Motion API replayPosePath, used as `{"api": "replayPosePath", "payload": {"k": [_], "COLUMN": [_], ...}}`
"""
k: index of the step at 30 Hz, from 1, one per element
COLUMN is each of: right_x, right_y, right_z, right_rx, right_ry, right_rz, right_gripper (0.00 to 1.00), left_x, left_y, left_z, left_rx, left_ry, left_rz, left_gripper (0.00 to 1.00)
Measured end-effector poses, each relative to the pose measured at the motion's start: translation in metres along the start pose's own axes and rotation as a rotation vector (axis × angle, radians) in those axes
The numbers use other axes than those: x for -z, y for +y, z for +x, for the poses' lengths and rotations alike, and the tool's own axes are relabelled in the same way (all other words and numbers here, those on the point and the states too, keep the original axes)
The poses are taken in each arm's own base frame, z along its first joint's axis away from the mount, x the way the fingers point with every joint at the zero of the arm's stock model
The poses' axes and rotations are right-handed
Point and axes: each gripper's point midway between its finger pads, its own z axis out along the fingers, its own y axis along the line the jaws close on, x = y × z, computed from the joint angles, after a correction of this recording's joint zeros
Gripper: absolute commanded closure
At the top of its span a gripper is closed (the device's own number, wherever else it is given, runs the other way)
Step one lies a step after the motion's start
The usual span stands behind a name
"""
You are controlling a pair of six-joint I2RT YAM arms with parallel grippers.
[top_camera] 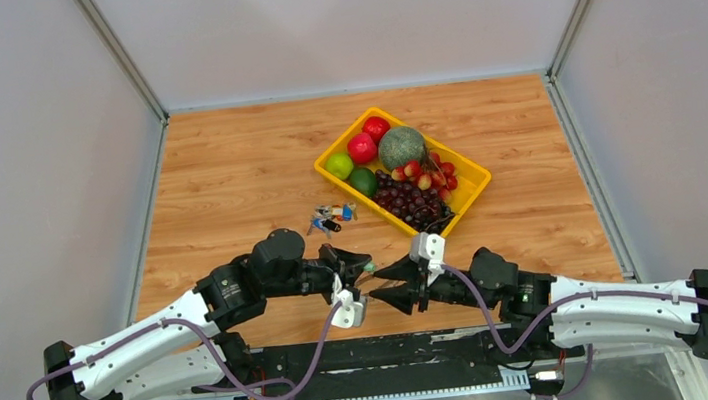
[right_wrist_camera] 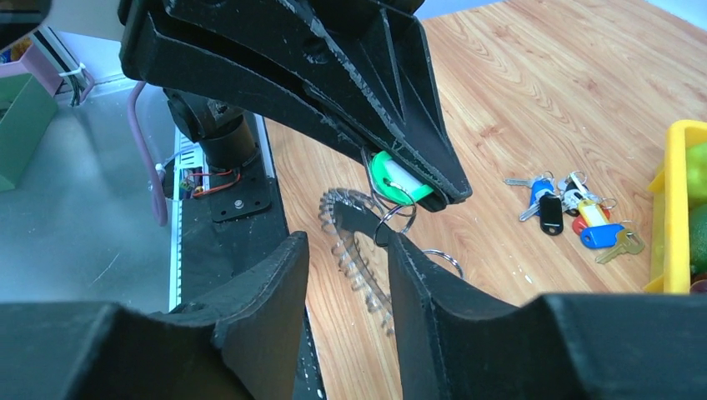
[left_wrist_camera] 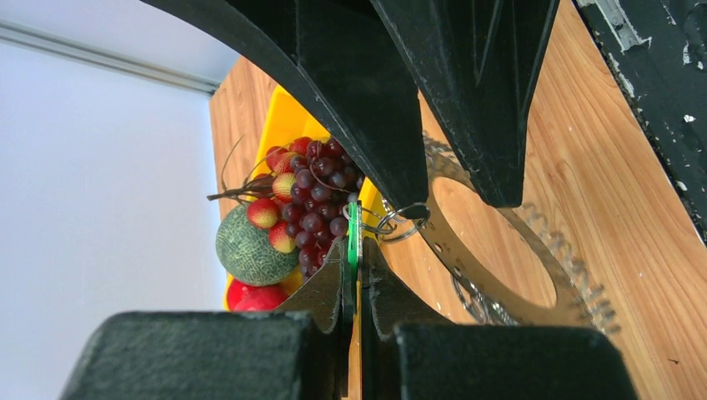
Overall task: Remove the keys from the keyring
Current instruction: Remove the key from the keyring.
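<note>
Left hand [left_wrist_camera: 353, 250] is clamped on the green tag [right_wrist_camera: 398, 179], the keyring [left_wrist_camera: 457, 250] and its keys [right_wrist_camera: 360, 268] dangling from it at the worktop's [right_wrist_camera: 534, 100] near middle (right hand [right_wrist_camera: 348, 242] fingers apart, straddling them).

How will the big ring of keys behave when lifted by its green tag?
It will likely swing and twist: the green tag joins the key ring only through small loose rings. Any keys still on it probably slide along it.
</note>
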Motion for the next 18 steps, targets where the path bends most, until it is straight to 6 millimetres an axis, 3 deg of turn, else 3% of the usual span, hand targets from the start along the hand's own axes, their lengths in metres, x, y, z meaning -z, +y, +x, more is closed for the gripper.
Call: {"api": "replayPosePath", "payload": {"k": [5,13,18], "right_x": [-0.002,-0.002,-0.002], "right_y": [-0.001,-0.01,-0.014], "right_z": [0.002,-0.001,-0.002], "right_rx": [0.0,-0.001,-0.001], "right_ry": [0.006,-0.009,-0.013], "right_rz": [0.002,0.056,0.082], "right_gripper": [0.73,0.83,0.94], "left_x": [0.0,0.002,0.002], "left_y": [0.0,0.001,0.003], "left_z": [0.0,-0.003,-0.004], "left_rx": [0.001,-0.003,-0.006], "left_ry": [-0.002,-0.012,-0.018], "left_rz": [-0.001,-0.007,-0.013], "left_gripper": [1.0,1.0,1.0]}}
